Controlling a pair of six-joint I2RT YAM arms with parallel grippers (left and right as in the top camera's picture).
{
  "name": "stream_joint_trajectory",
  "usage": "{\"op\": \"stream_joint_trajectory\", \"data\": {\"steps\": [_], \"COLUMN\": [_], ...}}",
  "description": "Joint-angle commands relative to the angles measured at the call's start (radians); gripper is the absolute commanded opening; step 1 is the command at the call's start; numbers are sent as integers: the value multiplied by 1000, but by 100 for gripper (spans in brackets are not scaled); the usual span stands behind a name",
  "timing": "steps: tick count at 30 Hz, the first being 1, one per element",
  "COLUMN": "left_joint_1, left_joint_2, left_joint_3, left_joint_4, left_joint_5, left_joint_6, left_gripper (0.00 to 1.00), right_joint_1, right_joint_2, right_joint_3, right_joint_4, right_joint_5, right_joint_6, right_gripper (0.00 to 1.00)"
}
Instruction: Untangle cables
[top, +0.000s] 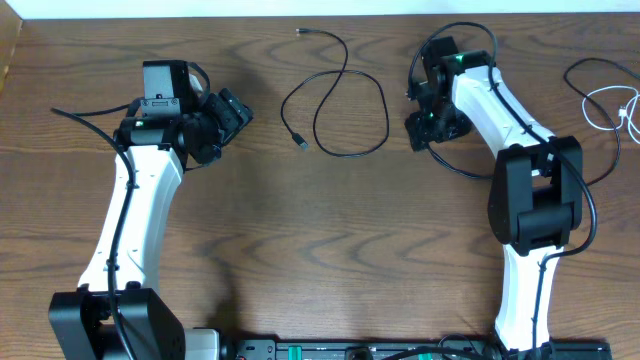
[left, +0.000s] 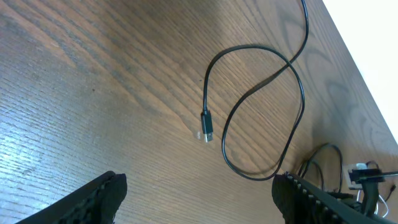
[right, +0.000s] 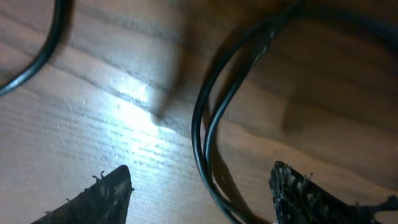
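Wooden table (top: 300, 230) bears a black cable (top: 386, 115); overhead and left wrist show the white cable (top: 628, 112); left tool (left: 199, 182) and right tool (right: 200, 171) gape, empty.

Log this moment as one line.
left end effector: open | right end effector: open | thin black looped cable: loose, ungripped | thin white cable: right edge

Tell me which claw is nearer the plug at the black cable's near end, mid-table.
Left. The left claw sits just left of the plug; the right claw is farther off, beyond the black cable loop.
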Motion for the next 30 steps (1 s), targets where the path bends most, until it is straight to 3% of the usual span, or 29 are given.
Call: {"op": "stream_joint_trajectory", "data": {"steps": [1,5,13,18,25,30], "left_joint_1": [0,0,0,0,0,0], "left_joint_2": [12,12,12,12,12,12], "left_joint_3": [5,5,5,5,5,5], "left_joint_4": [-6,-6,-6,-6,-6,-6], "left_joint_5": [-10,-10,-10,-10,-11,-14], "left_joint_6": [25,25,24,24,24,24], "left_gripper": [80,80,80,80,81,80], "right_joint_1": [-2,8,19,-5,-179,-386], "right_joint_2": [12,16,16,15,14,13], "right_joint_3": [-1,-38,-150,-161,-75,195], "right_joint_4": [14,50,127,152,162,50], "right_joint_5": [31,31,31,137,250,28], "right_joint_6": [-12,-12,-11,124,261,267], "right_gripper": [62,47,36,1,1,1]}}
